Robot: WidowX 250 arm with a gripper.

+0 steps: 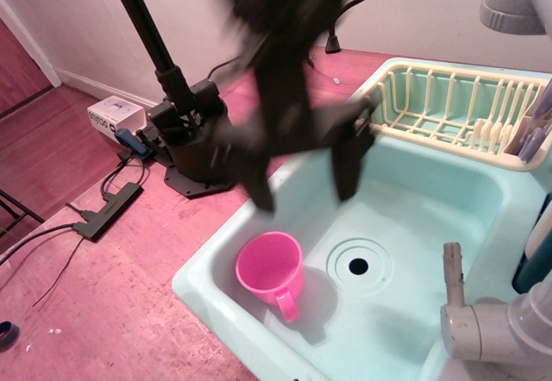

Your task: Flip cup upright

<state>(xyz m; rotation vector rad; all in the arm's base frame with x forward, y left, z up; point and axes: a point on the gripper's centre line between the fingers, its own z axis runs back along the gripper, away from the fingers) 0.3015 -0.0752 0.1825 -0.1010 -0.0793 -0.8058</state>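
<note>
The pink cup (270,271) stands upright on the floor of the pale green sink (431,217), near its front left corner. Its open mouth faces up and its loop handle points toward the camera. My black gripper (304,178) is blurred by motion and hangs above and behind the cup, clear of it. Its two fingers (257,183) are spread wide apart with nothing between them.
A round drain (358,266) lies right of the cup. A cream dish rack (448,109) sits at the sink's back right. A white faucet (492,321) stands at the front right. The arm's base (194,140) and cables are on the pink counter at left.
</note>
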